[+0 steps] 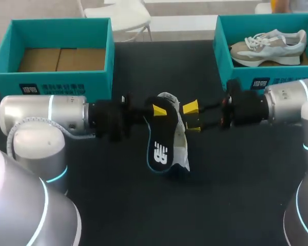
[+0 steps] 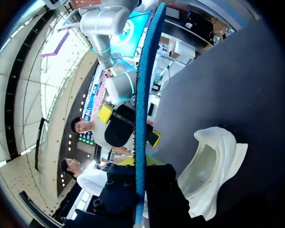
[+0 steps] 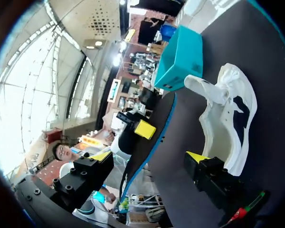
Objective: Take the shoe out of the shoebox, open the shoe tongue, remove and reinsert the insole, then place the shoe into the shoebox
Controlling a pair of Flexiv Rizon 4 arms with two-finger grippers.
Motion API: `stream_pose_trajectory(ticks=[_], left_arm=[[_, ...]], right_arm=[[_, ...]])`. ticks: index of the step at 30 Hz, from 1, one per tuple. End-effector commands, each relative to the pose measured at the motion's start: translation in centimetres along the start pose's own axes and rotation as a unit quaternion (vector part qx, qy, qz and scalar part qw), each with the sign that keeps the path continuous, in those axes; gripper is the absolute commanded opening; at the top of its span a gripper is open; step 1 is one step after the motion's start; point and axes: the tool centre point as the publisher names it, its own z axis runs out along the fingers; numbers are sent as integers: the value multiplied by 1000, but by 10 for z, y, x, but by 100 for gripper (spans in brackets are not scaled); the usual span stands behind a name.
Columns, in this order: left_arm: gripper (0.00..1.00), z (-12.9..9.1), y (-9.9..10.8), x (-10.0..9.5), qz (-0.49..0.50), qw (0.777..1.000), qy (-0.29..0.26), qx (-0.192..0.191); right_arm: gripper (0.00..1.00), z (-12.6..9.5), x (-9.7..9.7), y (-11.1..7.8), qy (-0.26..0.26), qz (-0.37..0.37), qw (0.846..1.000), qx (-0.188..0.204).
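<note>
My left fingers (image 1: 159,109) pinch the insole (image 1: 161,139) above the shoe (image 1: 181,148) on the desk (image 1: 236,195); my right fingers (image 1: 190,107) stand spread alongside. Risk: the thin insole may twist and slip free.

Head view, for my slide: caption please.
Left gripper holds the insole by the shoe; right gripper open alongside.

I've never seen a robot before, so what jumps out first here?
A black, blue-edged insole is held up mid-table in the left arm's jaws, just above a pale sneaker lying on the dark table. Behind stand two teal shoeboxes: the right shoebox holds another sneaker, the left shoebox only its cardboard floor.
</note>
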Motion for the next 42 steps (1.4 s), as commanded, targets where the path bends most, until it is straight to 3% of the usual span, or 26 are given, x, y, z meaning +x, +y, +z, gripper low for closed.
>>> stream_pose_trajectory(ticks=[1,3,6,15,35,37,39,42], left_arm=[[0,-15,-4,-4,-20,1000,6,13],[0,-17,-5,-5,-30,999,7,15],[0,-21,-8,-6,-75,997,10,24],[0,-21,-20,-19,-150,986,-7,76],[0,-22,-24,-22,-168,983,-7,77],[0,-22,-24,-22,-168,983,-7,77],[0,-22,-24,-22,-168,983,-7,77],[0,-22,-24,-22,-168,983,-7,77]], right_arm=[[100,-9,19,-3,-117,-142,983,-11],[100,-10,20,-4,-130,-171,977,-17],[100,-10,27,-3,-156,-281,947,-2],[100,-10,35,8,-172,-392,904,21],[100,-10,35,8,-172,-392,904,21],[100,-16,30,12,-190,-435,880,29],[100,-23,23,19,-218,-468,853,70],[100,-30,15,24,-235,-499,826,111]])
